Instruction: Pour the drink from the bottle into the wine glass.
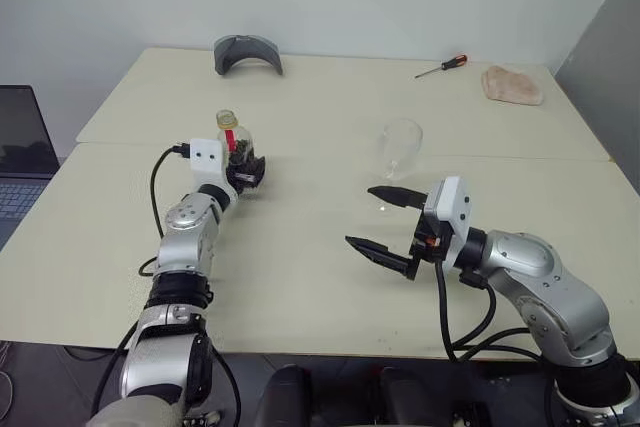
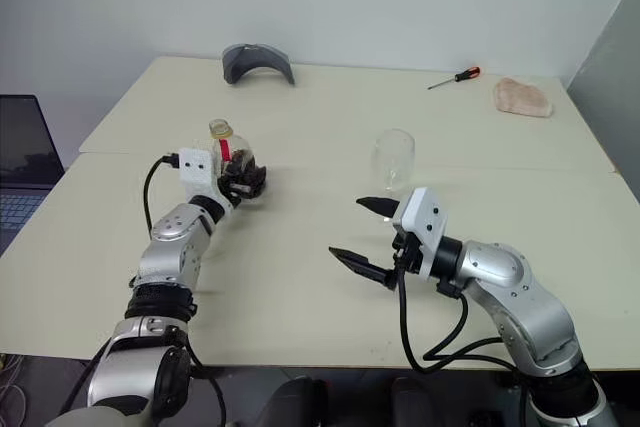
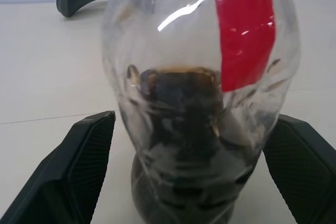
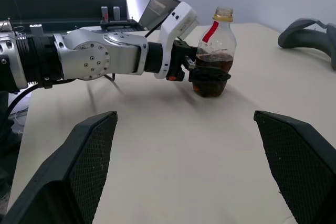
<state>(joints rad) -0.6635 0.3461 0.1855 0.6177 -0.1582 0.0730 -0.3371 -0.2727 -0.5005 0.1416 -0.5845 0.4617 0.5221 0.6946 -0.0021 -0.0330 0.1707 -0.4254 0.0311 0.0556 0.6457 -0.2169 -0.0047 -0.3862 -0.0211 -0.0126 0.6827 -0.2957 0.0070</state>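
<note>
Nearest the robot, the right gripper (image 1: 385,220) hovers over the cream table (image 1: 300,287) with its two black fingers spread wide and nothing between them. Just beyond its upper finger stands the wine glass (image 1: 401,147), upright; its clear bowl is faint against the tabletop and its stem and foot are partly hidden behind that finger, so whether anything is in it cannot be made out. Off to the left, the left gripper (image 2: 243,183) reaches level to the bottle (image 2: 229,152), its fingers (image 3: 79,166) wide apart on either side of the bulbous body; in the left wrist view a gap of table shows between each pad and the plastic, so the bottle stands on the table, not clamped. The drink (image 4: 212,72) fills only the lower part of the bottle, and the cap is off. Farther back lie a grey curved object (image 1: 247,53), a red-handled screwdriver (image 1: 441,67) and a crumpled beige cloth (image 1: 512,85). A laptop (image 1: 25,152) is cut off at the left edge.
</note>
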